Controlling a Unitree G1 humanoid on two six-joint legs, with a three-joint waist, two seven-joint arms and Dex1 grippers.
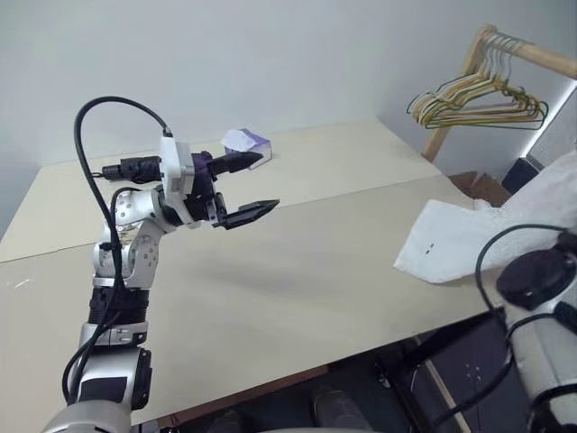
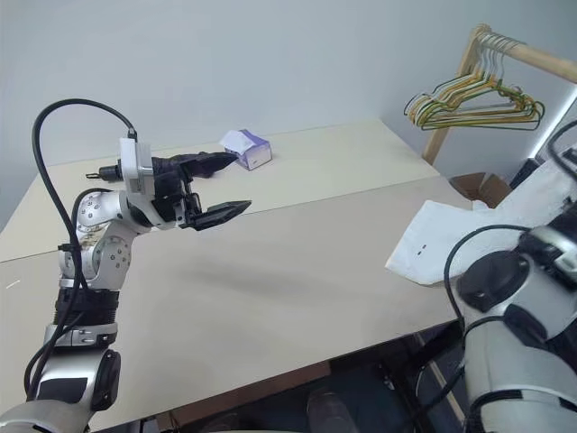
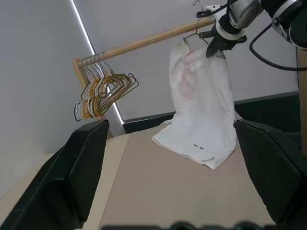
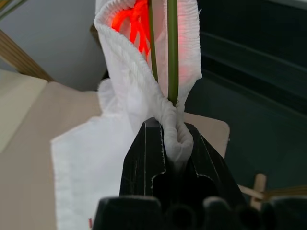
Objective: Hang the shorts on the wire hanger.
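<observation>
So the white fabric shorts with the gathered elastic waistband (image 3: 204, 105) are hanging up off the right edge of the long pale beige table (image 1: 297, 271), only the hem end trailing on the tabletop. Waistband's bunched around the thin grey-green wire hanger (image 4: 171, 52), whose hook sits by the wooden rail (image 3: 144, 43). My guess is they're lifted like this so the fabric drapes clear while it gets hung. The right gripper (image 4: 175, 143) is pinched tight on a fold of waistband, wire right above its tips. The left gripper (image 1: 248, 185) is spread wide, empty, well apart over the table.
</observation>
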